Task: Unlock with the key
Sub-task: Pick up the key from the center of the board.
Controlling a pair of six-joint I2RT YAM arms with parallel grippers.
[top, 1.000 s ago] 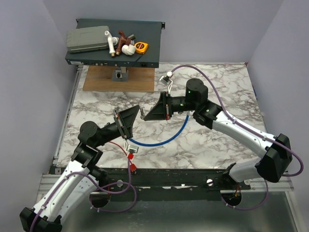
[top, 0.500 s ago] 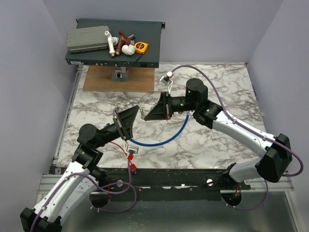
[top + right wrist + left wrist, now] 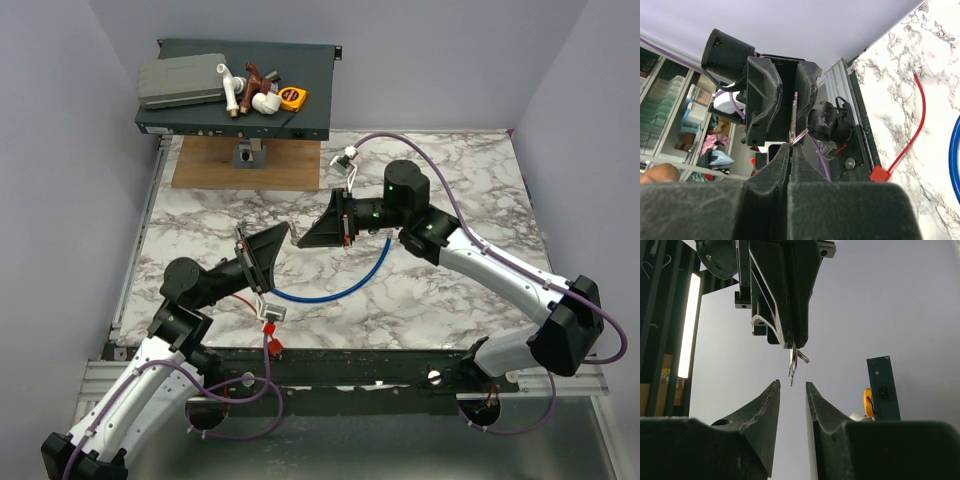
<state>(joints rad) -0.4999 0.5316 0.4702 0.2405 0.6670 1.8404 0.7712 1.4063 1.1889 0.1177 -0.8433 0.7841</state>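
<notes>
My right gripper (image 3: 298, 242) is shut on small silver keys on a ring (image 3: 794, 117) and holds them above the table with the blades pointing at the left gripper. My left gripper (image 3: 284, 230) is open and faces it. In the left wrist view the key tips (image 3: 792, 367) hang just at the gap of my open left gripper (image 3: 792, 386). In the right wrist view my right gripper (image 3: 791, 148) pinches the key ring. A red tag (image 3: 272, 345) on a thin red cord (image 3: 919, 115) lies on the table near the front edge. A blue cable lock (image 3: 335, 290) lies under the grippers. No padlock shows.
A black rack unit (image 3: 305, 115) at the back left carries a grey box (image 3: 180, 82), pipe fittings and a yellow tape measure (image 3: 292, 98). A wooden board (image 3: 205, 165) with a small metal fixture (image 3: 249, 154) lies in front of it. Walls close the left and right sides.
The left gripper has edged slightly closer to the keys held by the right gripper. The right gripper stays shut on the keys, almost still.
</notes>
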